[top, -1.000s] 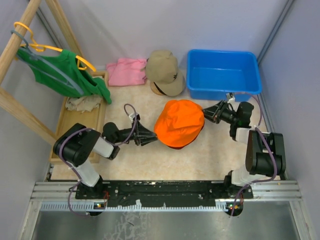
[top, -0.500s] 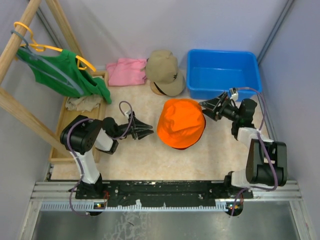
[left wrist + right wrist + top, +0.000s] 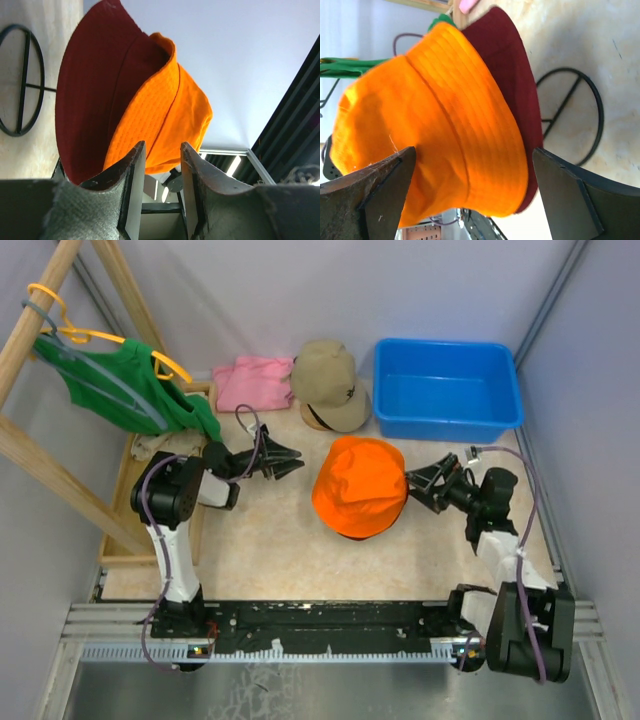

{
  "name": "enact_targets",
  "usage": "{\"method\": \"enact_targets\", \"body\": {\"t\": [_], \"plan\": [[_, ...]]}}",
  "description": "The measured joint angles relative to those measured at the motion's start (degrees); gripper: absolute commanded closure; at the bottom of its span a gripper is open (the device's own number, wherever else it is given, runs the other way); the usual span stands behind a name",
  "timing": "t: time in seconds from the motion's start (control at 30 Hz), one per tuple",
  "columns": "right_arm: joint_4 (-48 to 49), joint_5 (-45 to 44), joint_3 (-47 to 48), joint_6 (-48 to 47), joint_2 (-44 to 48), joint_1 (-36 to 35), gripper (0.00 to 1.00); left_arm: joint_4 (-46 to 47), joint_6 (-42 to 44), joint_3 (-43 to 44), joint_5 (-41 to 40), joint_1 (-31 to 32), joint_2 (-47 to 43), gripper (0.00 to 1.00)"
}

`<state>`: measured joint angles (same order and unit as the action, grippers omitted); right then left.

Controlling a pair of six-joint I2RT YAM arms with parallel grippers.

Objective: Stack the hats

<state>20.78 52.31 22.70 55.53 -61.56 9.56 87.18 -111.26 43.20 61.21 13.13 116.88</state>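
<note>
Technician: The left arm has pulled back from the stack within the last second. The left gripper (image 3: 297,460) has come off the near-left rim of the orange hat (image 3: 358,485) and now sits left of the middle of the table (image 3: 270,540), apart from the hat. The right gripper (image 3: 413,485) has gone from nearly closed to spread wide. The orange hat has shifted only slightly.

Inspector: State of each end effector?

Technician: On the left gripper, the fingers are partly apart with a narrow gap and nothing between them. On the right gripper, the fingers are spread wide and hold nothing. Their tips are just beside the right rim of the orange hat; contact cannot be confirmed.

Inspector: Location of the hats?

Technician: The orange hat sits crown up near the middle of the table, on top of the dark red hat (image 3: 95,100). The brim of the dark red hat shows beneath it in both wrist views. The tan cap (image 3: 330,380) lies alone at the far edge, just beside the pink cloth (image 3: 255,383) on its left and the blue bin (image 3: 445,425) on its right. The bin occupies the far right corner.

Inspector: Other items?

Technician: The green garment (image 3: 140,390) hangs at the far left corner.
</note>
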Motion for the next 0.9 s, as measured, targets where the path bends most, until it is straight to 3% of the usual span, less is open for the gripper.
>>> {"method": "enact_targets", "body": {"t": [0.27, 0.47, 0.73, 0.9], "plan": [[4.31, -0.24, -12.52, 4.72, 7.30, 0.66, 0.01, -0.02, -3.15, 7.63, 2.84, -0.31, 4.72, 0.60], [14.08, -0.59, -21.70, 12.09, 10.95, 0.70, 0.01, 0.00, -4.66, 9.57, 3.82, -0.24, 5.18, 0.60], [32.00, -3.63, -22.25, 20.83, 11.87, -0.61, 0.01, -0.02, -5.51, 9.60, 4.09, 0.96, 6.60, 0.61], [30.91, -4.50, -22.25, 19.63, 12.04, -1.68, 0.01, -0.02, -5.79, 9.75, 4.17, 1.51, 7.04, 0.62]]}}
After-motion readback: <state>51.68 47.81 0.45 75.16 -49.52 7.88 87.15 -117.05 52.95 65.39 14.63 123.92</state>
